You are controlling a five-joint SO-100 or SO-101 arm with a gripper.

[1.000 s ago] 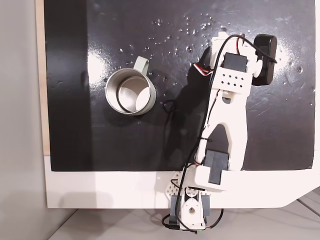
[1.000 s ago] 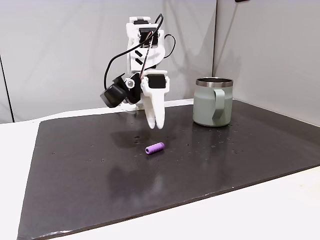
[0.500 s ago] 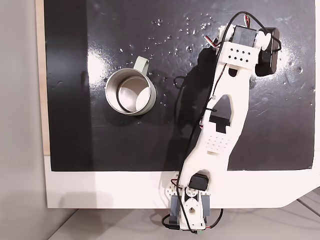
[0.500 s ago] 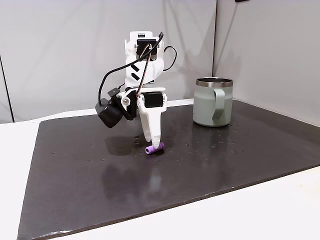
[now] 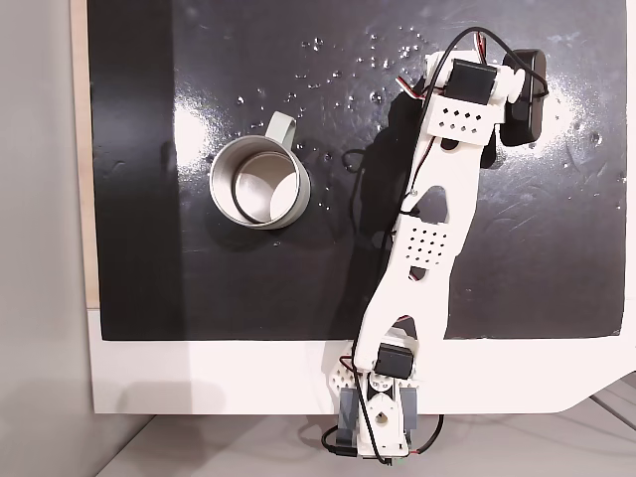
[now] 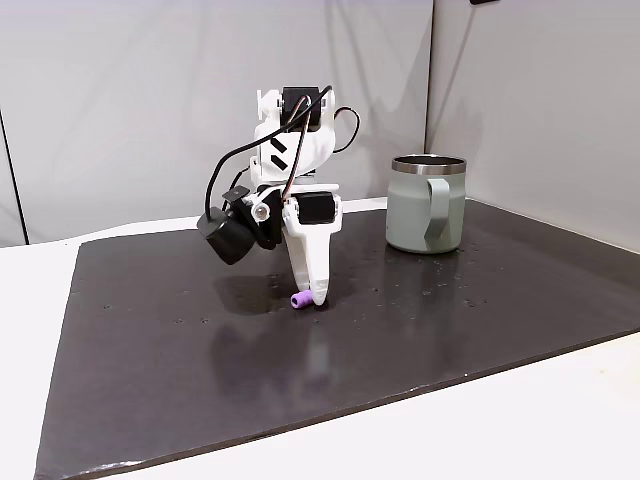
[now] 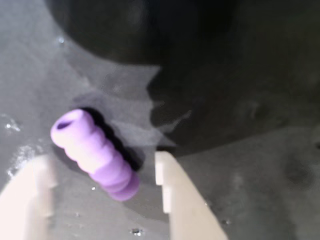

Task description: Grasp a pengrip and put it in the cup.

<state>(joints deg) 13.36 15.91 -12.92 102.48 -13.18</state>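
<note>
My gripper (image 7: 102,195) open astride pengrip (image 7: 95,156), nothing held; skewed, it may squirt sideways, away from cup (image 6: 427,204)

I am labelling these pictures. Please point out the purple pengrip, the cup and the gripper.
pengrip (image 7: 95,160), wrist view, ribbed middle.
cup (image 6: 412,215), fixed side view, outer wall.
gripper (image 7: 102,185), wrist view, midway between fingertips.

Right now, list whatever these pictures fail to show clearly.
- Pengrip, fixed view from above: hidden beneath the arm.
- Tool, wrist view: both fingers cut by the bottom edge; the left finger is blurred.
- Cup, side fixed view: its inside is hidden by its own wall.
- Pengrip, side fixed view: too small to judge finger contact.
</note>
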